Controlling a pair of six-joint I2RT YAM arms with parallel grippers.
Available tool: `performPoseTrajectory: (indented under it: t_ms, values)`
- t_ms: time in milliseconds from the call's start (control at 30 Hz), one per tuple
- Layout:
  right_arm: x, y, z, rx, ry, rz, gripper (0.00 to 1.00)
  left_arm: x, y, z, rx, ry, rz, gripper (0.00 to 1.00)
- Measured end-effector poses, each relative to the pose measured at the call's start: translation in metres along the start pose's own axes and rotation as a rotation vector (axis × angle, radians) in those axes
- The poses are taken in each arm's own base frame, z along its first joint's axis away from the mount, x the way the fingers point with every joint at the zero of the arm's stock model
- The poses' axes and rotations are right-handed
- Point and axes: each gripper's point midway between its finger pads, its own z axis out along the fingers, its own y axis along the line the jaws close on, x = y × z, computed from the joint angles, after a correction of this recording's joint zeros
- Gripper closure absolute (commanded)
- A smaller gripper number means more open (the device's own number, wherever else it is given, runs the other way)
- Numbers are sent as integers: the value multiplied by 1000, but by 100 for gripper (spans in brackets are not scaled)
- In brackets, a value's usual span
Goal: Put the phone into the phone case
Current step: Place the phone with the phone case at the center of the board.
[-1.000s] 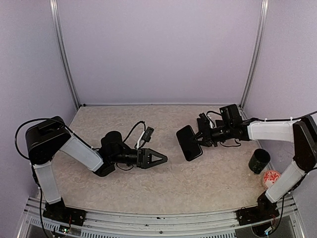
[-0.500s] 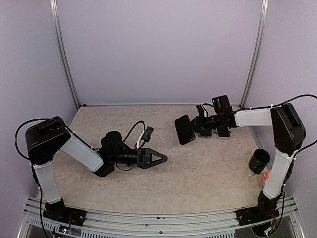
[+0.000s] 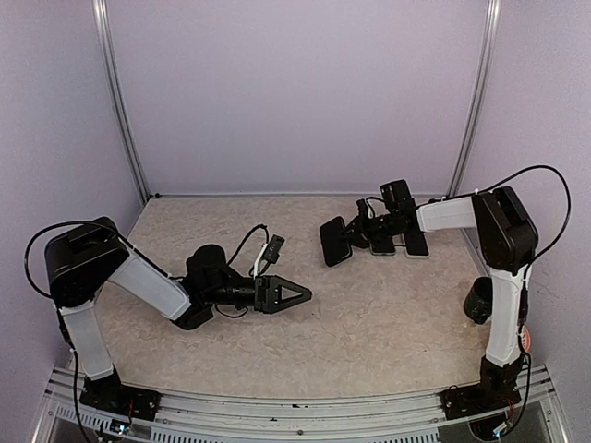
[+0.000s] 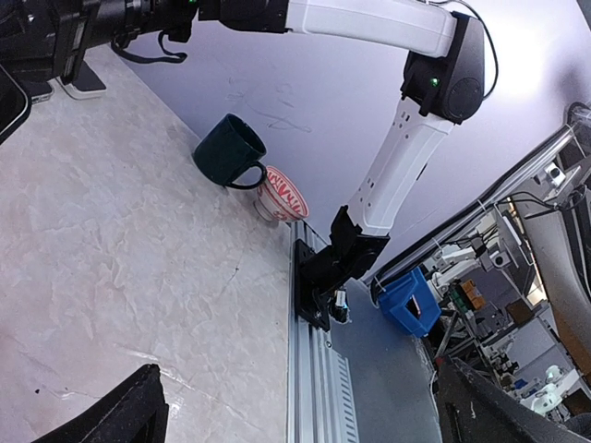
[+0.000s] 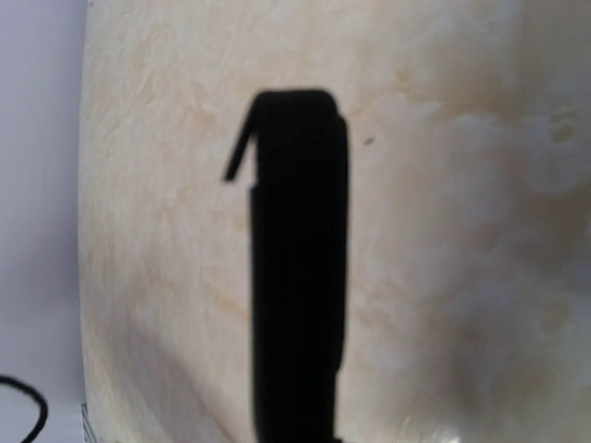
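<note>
While right fingers (image 3: 358, 234) clench the black phone (image 3: 333, 242), left fingers (image 3: 292, 287) spread wide

Overhead, the light is soft, even and sharp; my right wrist view is blurred, the phone (image 5: 297, 268) a black silhouette against the bright worktop (image 5: 443, 231).

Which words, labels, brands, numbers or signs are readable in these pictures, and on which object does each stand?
No text is readable in any view.
On the red-and-white cup: red marks, too blurred to tell letters from pattern.
On the dark green mug: no print visible.
On the black phone: no logo or text visible.
On the blue box: too small to read.
</note>
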Motion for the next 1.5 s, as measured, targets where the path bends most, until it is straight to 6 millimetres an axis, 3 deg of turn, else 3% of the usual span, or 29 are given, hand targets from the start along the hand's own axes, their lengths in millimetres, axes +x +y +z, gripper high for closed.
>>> performPoseTrajectory:
  t_ms: [600,933,1500]
  values:
    - [-32,-29,45,5,-19,63,100,1,2,0,-19,-4,-7,1]
    - [-42,-39,49,-5,-19,84,100,-1,0,0,-19,-6,-1,1]
    - [-46,-51,48,42,-13,60,70,5,6,2,-48,12,-23,1]
